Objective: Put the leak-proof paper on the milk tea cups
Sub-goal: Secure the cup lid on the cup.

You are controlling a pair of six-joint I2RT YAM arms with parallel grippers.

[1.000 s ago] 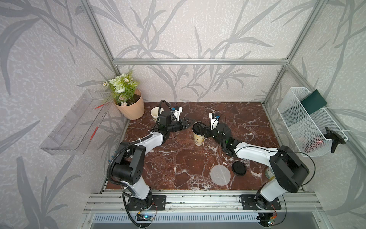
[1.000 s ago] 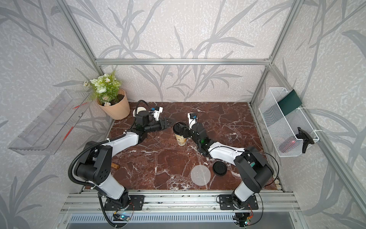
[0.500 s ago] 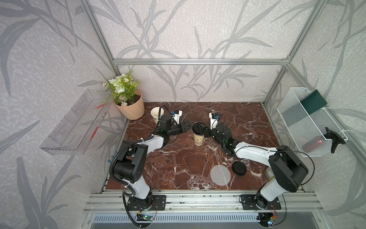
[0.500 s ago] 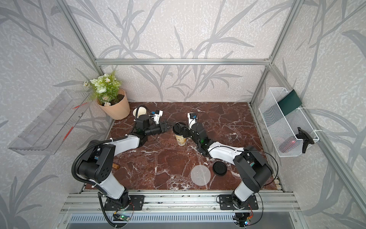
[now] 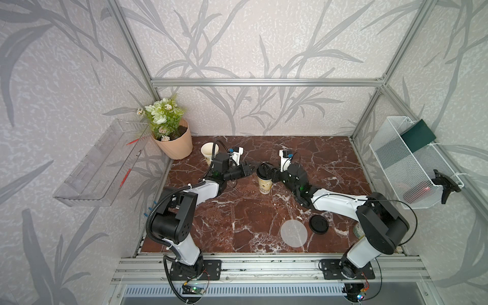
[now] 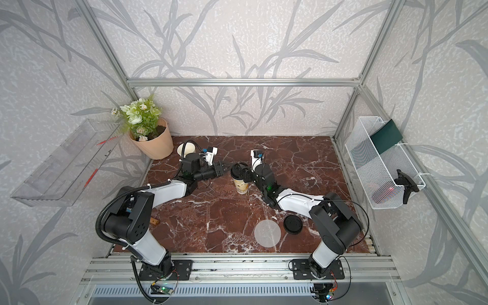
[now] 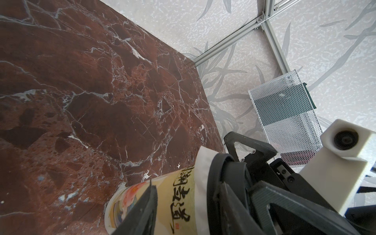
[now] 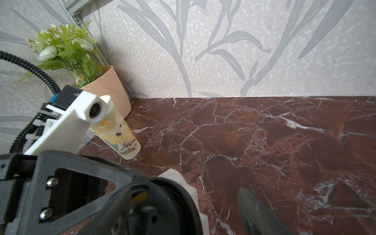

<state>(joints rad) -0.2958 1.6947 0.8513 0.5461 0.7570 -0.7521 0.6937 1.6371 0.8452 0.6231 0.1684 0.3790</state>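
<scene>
One milk tea cup [image 5: 264,184] stands mid-table with a sheet of leak-proof paper [image 7: 203,179] crimped under a black lid [image 5: 264,169]. My left gripper [image 5: 252,167] is rolled on its side at the cup's top, jaws apart. One of its fingers [image 7: 142,211] lies across the cup's side and the other sits by the lid. My right gripper [image 8: 181,193] straddles the lid from the opposite side, open. Bare table shows between the lid and one finger [image 8: 258,213]. A second, uncovered milk tea cup [image 5: 209,153] stands at the back left. Another leak-proof paper disc [image 5: 294,233] lies flat near the front.
A loose black lid [image 5: 319,224] lies beside the front disc. A peach flower pot [image 5: 175,146] stands in the back left corner next to the uncovered cup. A clear shelf [image 5: 100,169] hangs on the left wall and a white mesh basket [image 5: 412,169] on the right wall.
My left gripper has moved slightly toward the front, and its jaws have narrowed. The right arm has stayed at the lid.
</scene>
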